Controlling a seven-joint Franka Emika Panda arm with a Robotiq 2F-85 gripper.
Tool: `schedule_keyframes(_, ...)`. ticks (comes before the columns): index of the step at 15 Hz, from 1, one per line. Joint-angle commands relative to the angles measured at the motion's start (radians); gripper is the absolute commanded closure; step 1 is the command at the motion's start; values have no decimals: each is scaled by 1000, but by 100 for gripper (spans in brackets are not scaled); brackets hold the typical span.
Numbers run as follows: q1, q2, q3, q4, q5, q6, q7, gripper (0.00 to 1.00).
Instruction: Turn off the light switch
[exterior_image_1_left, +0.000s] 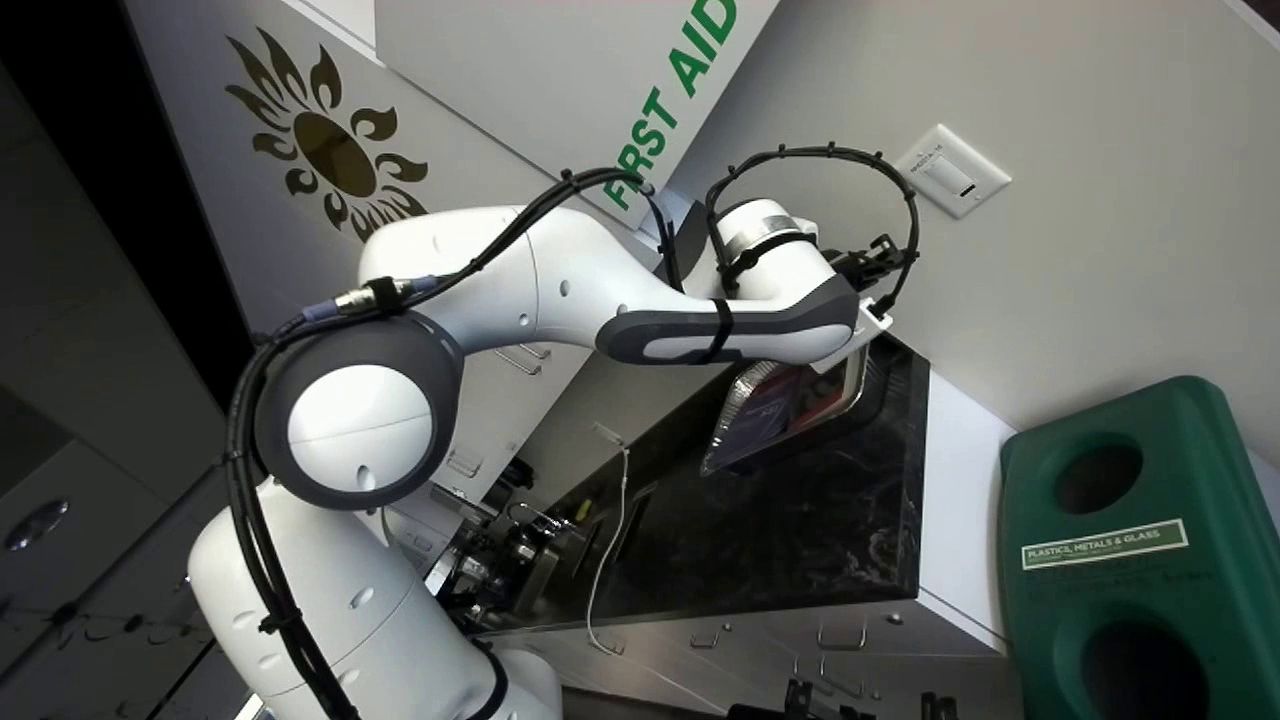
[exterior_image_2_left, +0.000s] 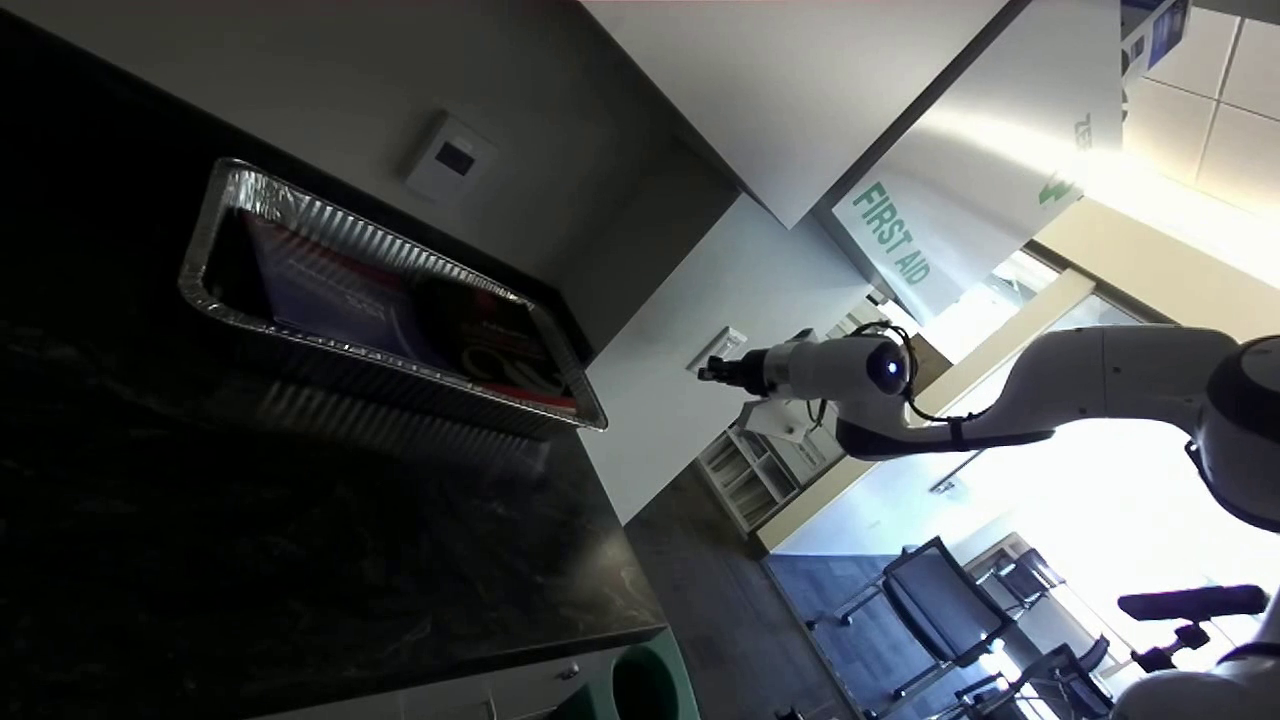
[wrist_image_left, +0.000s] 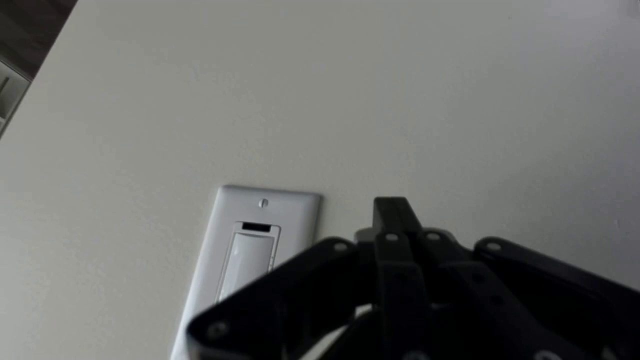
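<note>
The light switch (exterior_image_1_left: 955, 172) is a white rectangular plate with a rocker in its middle, mounted on the pale wall. It also shows in an exterior view (exterior_image_2_left: 722, 346) just beyond the fingertips. In the wrist view the switch (wrist_image_left: 250, 255) is at the lower left of the middle, and its lower part is partly hidden by the gripper's left finger linkage. My gripper (wrist_image_left: 392, 202) is shut with nothing between its fingertips. In the wrist view the fingertips point at bare wall to the right of the plate. The gripper also shows in both exterior views (exterior_image_1_left: 885, 252) (exterior_image_2_left: 706, 371). I cannot tell if it touches the wall.
A white sign with green FIRST AID letters (exterior_image_1_left: 670, 100) juts out near the arm. A foil tray (exterior_image_2_left: 400, 350) with packages lies on the dark counter (exterior_image_1_left: 800, 530). A green recycling bin (exterior_image_1_left: 1140, 500) stands beside the counter. Cables loop around the wrist.
</note>
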Motion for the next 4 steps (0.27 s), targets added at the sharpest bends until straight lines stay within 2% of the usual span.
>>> schedule_keyframes(1, -18, -80, 12, -81, -17, -25, 34, 100)
schedule_keyframes(4, -11, -100, 1, -111, 5, -35, 22, 100)
